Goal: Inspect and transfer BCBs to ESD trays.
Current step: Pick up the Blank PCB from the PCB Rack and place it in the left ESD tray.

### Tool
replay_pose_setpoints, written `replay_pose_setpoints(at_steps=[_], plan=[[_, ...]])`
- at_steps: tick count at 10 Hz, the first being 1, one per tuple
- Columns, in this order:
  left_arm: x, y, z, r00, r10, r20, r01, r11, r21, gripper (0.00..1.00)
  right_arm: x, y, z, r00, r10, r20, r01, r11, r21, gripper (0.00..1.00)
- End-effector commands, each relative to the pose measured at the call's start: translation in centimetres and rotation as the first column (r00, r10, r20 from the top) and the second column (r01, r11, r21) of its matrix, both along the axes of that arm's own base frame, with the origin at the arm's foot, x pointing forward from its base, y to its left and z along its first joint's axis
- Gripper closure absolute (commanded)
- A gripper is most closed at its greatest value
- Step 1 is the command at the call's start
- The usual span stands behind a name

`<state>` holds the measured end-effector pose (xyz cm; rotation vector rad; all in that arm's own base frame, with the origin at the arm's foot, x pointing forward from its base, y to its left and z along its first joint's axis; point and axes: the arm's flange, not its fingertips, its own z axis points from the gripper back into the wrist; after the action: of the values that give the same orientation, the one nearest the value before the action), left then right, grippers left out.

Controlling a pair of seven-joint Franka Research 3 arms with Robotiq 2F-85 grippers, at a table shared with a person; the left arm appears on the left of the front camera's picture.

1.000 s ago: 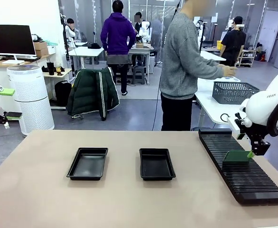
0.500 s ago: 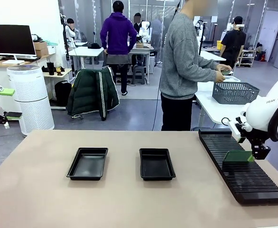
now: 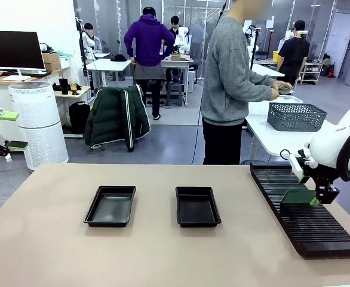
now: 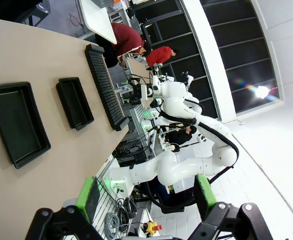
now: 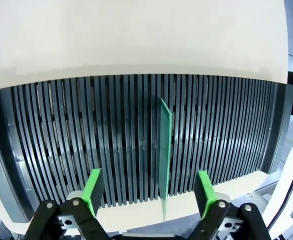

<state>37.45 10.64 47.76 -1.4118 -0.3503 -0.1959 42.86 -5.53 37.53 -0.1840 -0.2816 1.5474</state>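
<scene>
One BCB stands on edge in a slot of the long black rack at the right. My right gripper hangs over its right end. In the right wrist view the BCB runs edge-on between my green pads, which stand well apart from it on both sides; the right gripper is open. Two ESD trays lie side by side mid-table with nothing in them. My left gripper is open, high off the table, with nothing between its fingers.
A person in a grey sweater stands beyond the far edge, turned to a grey mesh basket on a side table. The left wrist view looks down on the trays and the rack.
My right gripper has sunk a little lower around the board's end. The person's hands are still just beyond the basket. Trays and left gripper are unchanged.
</scene>
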Motion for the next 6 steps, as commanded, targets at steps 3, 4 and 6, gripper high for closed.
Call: replay_pose_setpoints(at_steps=[3, 4, 6], plan=[[-0.03, 0.01, 0.06, 1.0, 0.0, 0.002, 0.0, 1.0, -0.001, 0.0, 0.7, 0.12, -1.01, 0.999, 0.027, 0.035, -0.028, 0.999, 0.028, 0.24], [-0.03, 0.01, 0.06, 1.0, 0.0, 0.002, 0.0, 1.0, -0.001, 0.0, 0.81, 0.05, -1.12, 0.999, 0.025, 0.03, -0.025, 0.999, 0.023, 0.29], [-0.03, 0.01, 0.06, 1.0, 0.0, 0.002, 0.0, 1.0, -0.001, 0.0, 1.03, -0.19, -1.41, 1.0, 0.01, 0.018, -0.01, 1.0, 0.009, 0.38]])
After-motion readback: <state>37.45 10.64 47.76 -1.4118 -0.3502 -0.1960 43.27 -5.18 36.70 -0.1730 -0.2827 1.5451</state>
